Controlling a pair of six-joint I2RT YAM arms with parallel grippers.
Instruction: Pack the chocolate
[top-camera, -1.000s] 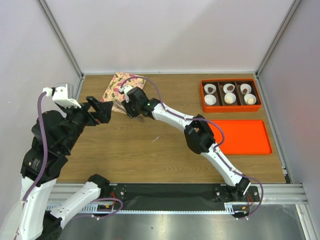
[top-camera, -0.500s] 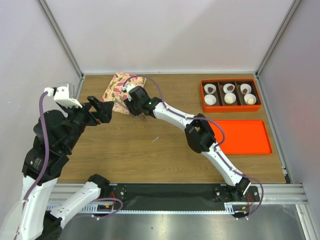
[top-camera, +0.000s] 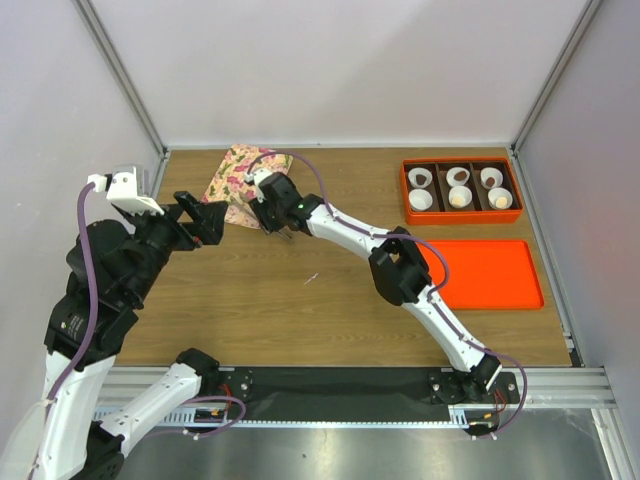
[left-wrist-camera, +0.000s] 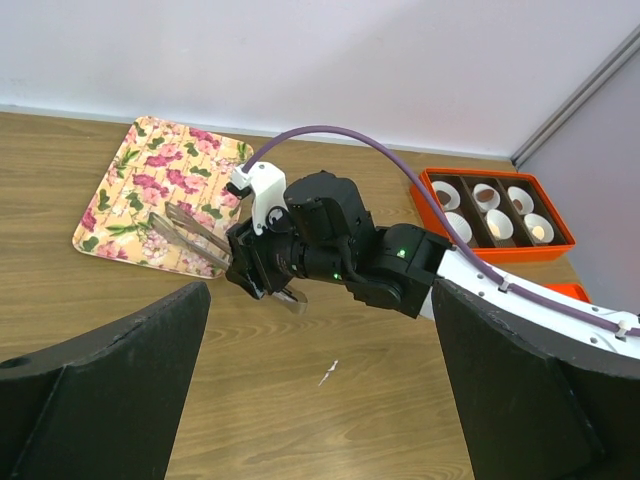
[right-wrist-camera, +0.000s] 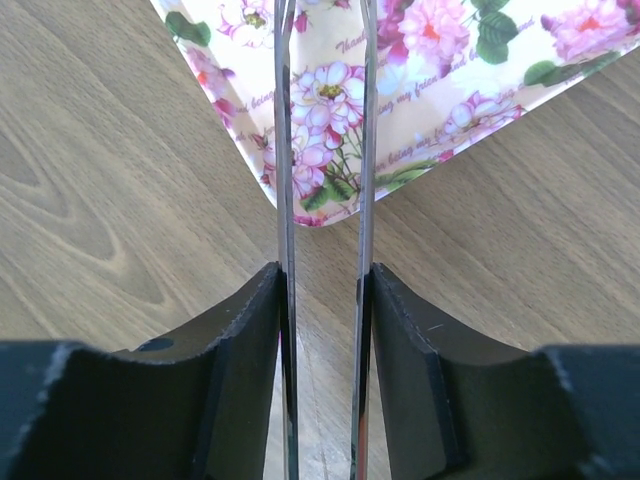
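Clamping a pair of metal tongs (right-wrist-camera: 284, 150) in the right gripper (right-wrist-camera: 322, 285), with a black finger pressed flat against the outer face of each blade. Leaving the two blades parallel and a little apart, with wood grain and flower print visible through the gap. Pointing the tongs out over the near corner of the floral tray (top-camera: 238, 180) at the far left of the table (top-camera: 300, 300); cannot tell from the wrist view where the tips end, cut off at the top edge. Seen from the left wrist, slanting down towards the tray's printed surface, close above it or touching, cannot tell which.

Locating the chocolate (top-camera: 459, 175) well apart from those tongs, away at the far right: small dark brown lumps sitting inside white paper cups (top-camera: 421, 200) in the orange box (top-camera: 460, 216). Showing brown in the cups of the far row and pale yellowish pieces in two cups of the near row. Separated from the right gripper by part of the table's width, with the arm's own long bent links running across between. Flanked on the near side by a flat orange tray (top-camera: 485, 273), lying just beside the box.

Holding the left gripper (top-camera: 205, 222) spread wide, raised over the table's left side, near the floral tray's near edge and facing the right gripper. Framing that gripper and the tongs between its two dark fingers in its own wrist view. Farther from the chocolate than the right one.
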